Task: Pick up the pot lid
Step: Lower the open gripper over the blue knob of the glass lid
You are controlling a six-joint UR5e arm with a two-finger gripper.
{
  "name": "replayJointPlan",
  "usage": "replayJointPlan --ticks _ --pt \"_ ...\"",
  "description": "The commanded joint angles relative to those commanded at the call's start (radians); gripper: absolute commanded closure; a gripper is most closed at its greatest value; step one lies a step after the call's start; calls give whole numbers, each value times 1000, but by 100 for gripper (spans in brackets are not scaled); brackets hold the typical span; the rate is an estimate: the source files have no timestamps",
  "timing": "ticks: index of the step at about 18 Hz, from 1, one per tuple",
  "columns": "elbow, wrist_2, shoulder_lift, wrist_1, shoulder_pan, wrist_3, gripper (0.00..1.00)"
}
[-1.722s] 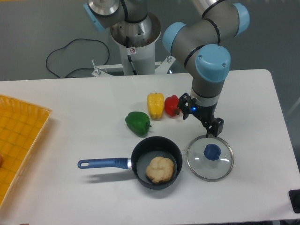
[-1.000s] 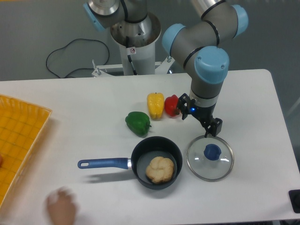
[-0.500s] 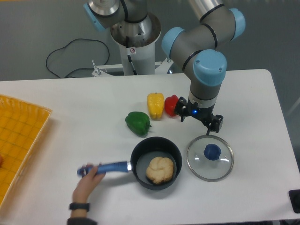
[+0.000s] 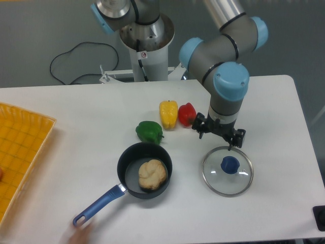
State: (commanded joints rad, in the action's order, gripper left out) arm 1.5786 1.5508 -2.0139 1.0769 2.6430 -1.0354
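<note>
The gripper (image 4: 220, 134) points down with its two dark fingers spread apart and nothing seen between them. Just below it in the view lies the pot lid (image 4: 215, 181), a round clear disc with a thin rim, flat on the table. Its blue knob (image 4: 230, 164) stands near the middle, lower in the picture than the fingertips. The fingers appear over the lid's far edge, not around the knob; their exact height above it I cannot tell.
Left of the lid is a black pan (image 4: 126, 178) with a blue handle, holding a tan lump (image 4: 152, 174). Green (image 4: 149, 132), yellow (image 4: 168, 114) and red (image 4: 187, 115) vegetables lie behind. A blurred hand (image 4: 78, 233) is at bottom left, an orange crate (image 4: 23, 147) far left.
The gripper has turned and shifted slightly, its fingers now more level across the view. A person's hand came in, and the pan has moved left with its handle swung toward the front.
</note>
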Motion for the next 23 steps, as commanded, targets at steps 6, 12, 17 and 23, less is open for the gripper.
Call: replayJointPlan --ticks 6,12,17,23 --pt "-9 -5 -37 -38 8 -20 0" --pt "-25 -9 -72 -43 44 -64 3" --pt "-42 -11 -83 -44 48 -64 3" --pt "-68 -49 -103 -38 48 -77 2"
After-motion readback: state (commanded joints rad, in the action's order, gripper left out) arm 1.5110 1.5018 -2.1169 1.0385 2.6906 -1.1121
